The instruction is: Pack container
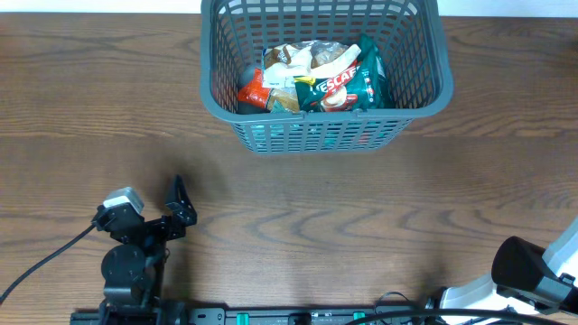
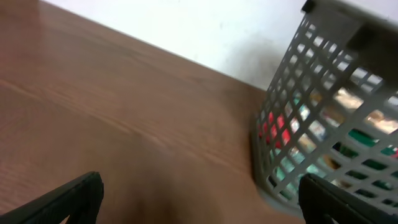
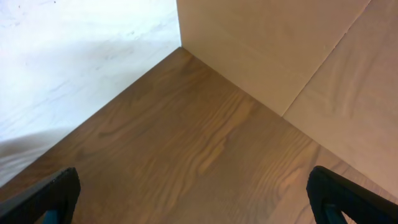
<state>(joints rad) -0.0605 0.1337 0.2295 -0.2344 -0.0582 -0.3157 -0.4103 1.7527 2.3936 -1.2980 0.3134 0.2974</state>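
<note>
The dark grey lattice basket (image 1: 424, 90) stands at the back middle of the table. It holds several grocery items, among them a green coffee pack (image 1: 348, 81), a clear bag (image 1: 302, 59) and a red item (image 1: 255, 92). In the left wrist view the basket (image 2: 323, 112) is at the right, with coloured packs showing through its slots. My left gripper (image 1: 181, 203) is open and empty at the front left, well short of the basket; its fingers (image 2: 199, 202) frame bare wood. My right gripper (image 3: 193, 199) is open and empty over bare wood; only the arm's body (image 1: 533, 271) shows overhead at the front right.
The wooden table (image 1: 361, 226) stretches from the basket to the front edge. The right wrist view shows a white wall (image 3: 74, 50) and a light wooden panel (image 3: 280, 43) meeting at the table's far corner. A black cable (image 1: 45, 262) runs from the left arm.
</note>
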